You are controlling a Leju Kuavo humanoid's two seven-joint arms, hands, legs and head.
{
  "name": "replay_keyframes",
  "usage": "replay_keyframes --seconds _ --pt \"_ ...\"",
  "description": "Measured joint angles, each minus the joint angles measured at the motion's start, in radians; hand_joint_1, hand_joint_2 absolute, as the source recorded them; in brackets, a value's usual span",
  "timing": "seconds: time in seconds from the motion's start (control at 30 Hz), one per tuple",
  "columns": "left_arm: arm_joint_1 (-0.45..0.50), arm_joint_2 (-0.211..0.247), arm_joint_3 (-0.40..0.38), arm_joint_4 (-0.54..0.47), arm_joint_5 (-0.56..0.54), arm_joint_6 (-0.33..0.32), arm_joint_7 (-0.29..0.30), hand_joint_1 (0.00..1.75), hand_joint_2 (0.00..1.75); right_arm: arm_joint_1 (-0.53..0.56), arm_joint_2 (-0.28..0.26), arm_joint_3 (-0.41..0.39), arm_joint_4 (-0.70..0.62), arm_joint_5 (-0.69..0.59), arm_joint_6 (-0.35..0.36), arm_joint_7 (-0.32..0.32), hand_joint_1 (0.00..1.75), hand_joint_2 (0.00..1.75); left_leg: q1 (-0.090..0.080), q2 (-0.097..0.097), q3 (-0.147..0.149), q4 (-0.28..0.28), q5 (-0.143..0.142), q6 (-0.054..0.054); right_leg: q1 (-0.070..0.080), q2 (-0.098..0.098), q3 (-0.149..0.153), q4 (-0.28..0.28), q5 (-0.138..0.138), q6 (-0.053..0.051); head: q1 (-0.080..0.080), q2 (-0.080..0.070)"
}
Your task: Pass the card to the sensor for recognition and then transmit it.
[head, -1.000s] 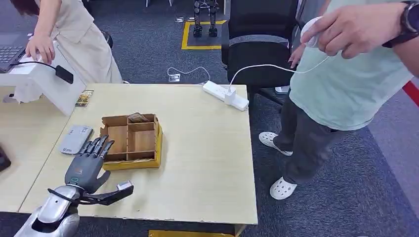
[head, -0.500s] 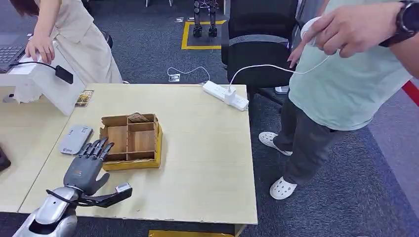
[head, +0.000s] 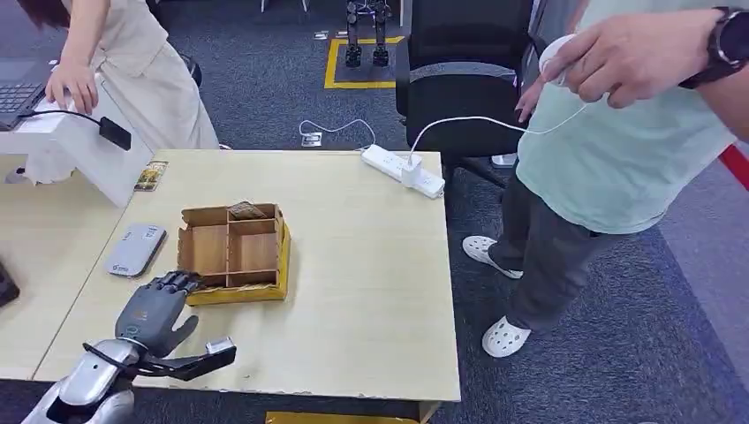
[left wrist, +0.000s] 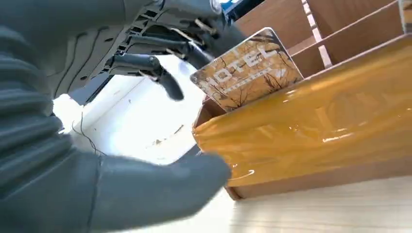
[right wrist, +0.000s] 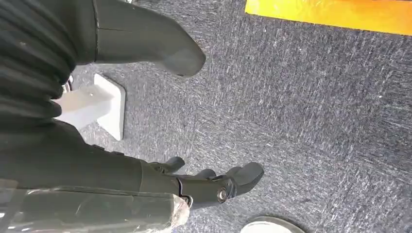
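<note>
Nearest, at the front left of the pale wooden worktop (head: 371,291), the left robot hand (head: 157,305) has changed shape within the last second: its dark fingers, which lay stretched flat toward the box, are now curled down over the near left corner of the open brown cardboard box with dividers and a glossy yellow front band (head: 237,250), while the thick thumb stays spread along the worktop. The left wrist view shows why this matters: a gold patterned card printed with the word motel (left wrist: 247,69) leans up out of that corner compartment, and the fingertips (left wrist: 170,87) are closing toward its upper edge; whether they already touch or pinch it I cannot tell, so the grasp reads as beginning, not made. The card is therefore in the box, not yet lifted. The right robot hand (right wrist: 214,187) hangs by the robot's side over dark carpet, fingers open and holding nothing. Just left of the box lies a flat grey rounded card reader (head: 136,249), probably the sensor the card must go to, a short carry once the card is held. Farther off, a white power strip (head: 403,170) sits at the far edge, and two people stand beyond the worktop.
</note>
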Motion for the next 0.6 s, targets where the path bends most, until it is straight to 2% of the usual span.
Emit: replay_keyframes --seconds 0.03,0.07,0.1,0.13,0.27,0.3,0.37,0.6 --pt "0.000 0.002 0.000 -0.002 0.005 -0.002 -0.001 1.59 1.75 0.000 0.000 0.000 0.000 0.000 0.000 0.000 0.00 1.75 0.000 0.000 0.000 0.000 0.000 0.000 0.000 0.000 0.000 0.000 0.000 0.000 0.000 0.000" --pt "0.000 0.003 0.000 -0.005 0.009 -0.003 -0.001 1.55 1.75 0.000 0.000 0.000 0.000 0.000 0.000 0.000 0.00 1.75 0.000 0.000 0.000 0.000 0.000 0.000 0.000 0.000 0.000 0.000 0.000 0.000 0.000 0.000" --pt "0.000 0.004 0.000 -0.008 0.011 -0.005 -0.002 1.61 1.75 0.000 0.000 -0.001 0.000 -0.001 0.000 0.000 0.00 1.75 0.000 0.000 0.000 0.000 0.000 0.000 0.000 0.000 0.000 0.000 0.000 0.000 0.000 0.000" --pt "0.000 0.006 0.000 -0.008 0.013 -0.005 -0.001 1.54 1.75 0.000 0.000 -0.002 0.000 -0.001 0.000 0.000 0.00 1.75 0.000 0.000 0.000 0.000 0.000 0.000 0.000 0.000 0.000 0.000 0.000 0.000 0.000 0.000" --pt "0.001 0.010 0.000 -0.008 0.028 -0.008 -0.001 1.52 1.75 0.000 0.000 -0.006 0.000 -0.001 0.000 0.000 0.00 1.75 0.000 0.000 0.000 0.000 0.000 0.000 0.000 0.000 0.000 0.000 0.000 0.000 0.000 0.000" --pt "0.002 0.010 0.000 -0.008 0.031 -0.008 -0.002 1.47 1.75 0.000 0.000 -0.008 0.000 -0.001 0.000 0.000 0.00 1.75 0.000 0.000 0.000 0.000 0.000 0.000 0.000 0.000 0.000 0.000 0.000 0.000 0.000 0.000" --pt "0.003 0.011 0.000 -0.008 0.037 -0.007 -0.001 1.52 1.75 0.000 0.000 -0.009 0.000 -0.001 0.000 0.000 0.00 1.75 0.000 0.000 0.000 0.000 0.000 0.000 0.000 0.000 0.000 0.000 0.000 0.000 0.000 0.000" --pt "0.010 0.011 0.000 -0.008 0.045 -0.003 -0.001 1.54 1.75 0.000 0.000 -0.010 0.000 0.001 0.000 0.000 0.00 1.75 0.000 0.000 0.000 0.000 0.000 0.000 0.000 0.000 0.000 0.000 0.000 0.000 0.000 0.000"
